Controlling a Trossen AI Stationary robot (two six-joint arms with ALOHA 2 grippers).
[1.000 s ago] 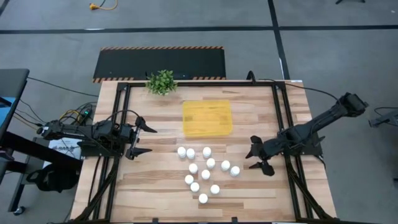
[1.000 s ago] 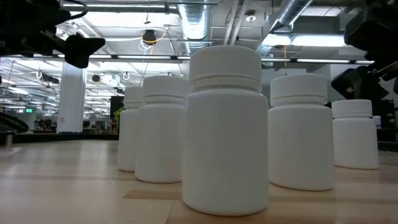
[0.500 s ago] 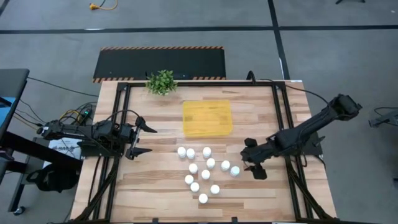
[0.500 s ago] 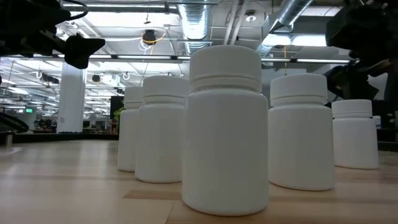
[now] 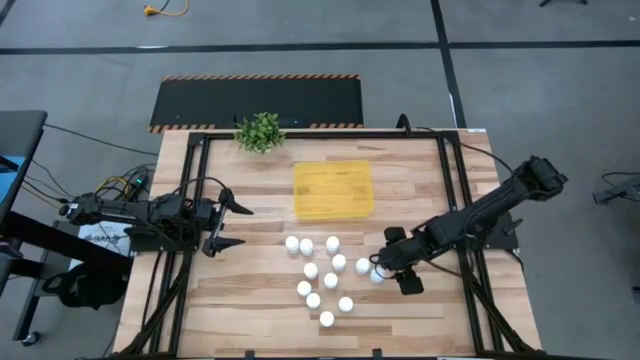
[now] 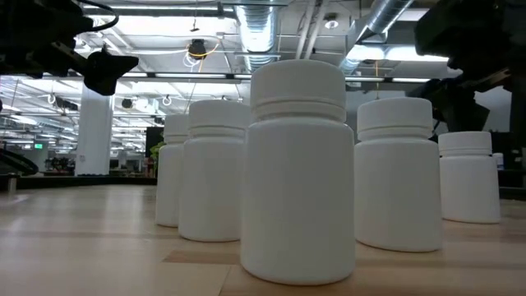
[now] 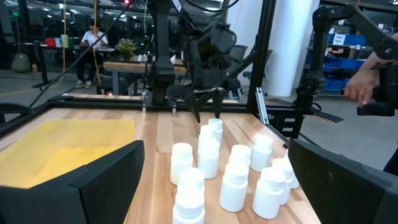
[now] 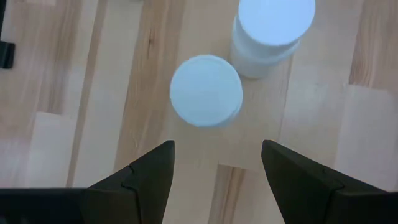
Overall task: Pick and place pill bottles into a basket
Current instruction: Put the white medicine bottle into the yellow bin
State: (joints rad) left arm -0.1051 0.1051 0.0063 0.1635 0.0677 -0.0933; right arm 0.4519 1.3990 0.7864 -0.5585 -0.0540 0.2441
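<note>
Several white pill bottles (image 5: 325,275) stand upright in a cluster on the wooden table; they also show in the low view (image 6: 297,173). The yellow tray (image 5: 333,189) lies beyond them, toward the far edge, with no bottle in it. My right gripper (image 5: 388,262) is open and points down over the cluster's right side. In the right wrist view its fingers (image 8: 149,177) stand just short of the rightmost bottle's cap (image 8: 206,90), with a second bottle (image 8: 275,25) behind it. My left gripper (image 5: 228,224) waits open above the table's left side.
A small green potted plant (image 5: 260,131) stands at the table's far edge, left of the tray. Dark frame rails (image 5: 455,200) run along both sides of the table. Bare wood lies between the cluster and my left gripper. A person's hand (image 7: 364,87) shows beyond the table.
My right gripper has moved toward the table's left edge and a little toward the near edge, from the right rail up to the rightmost bottles. It has stayed open. The bottles have not moved.
</note>
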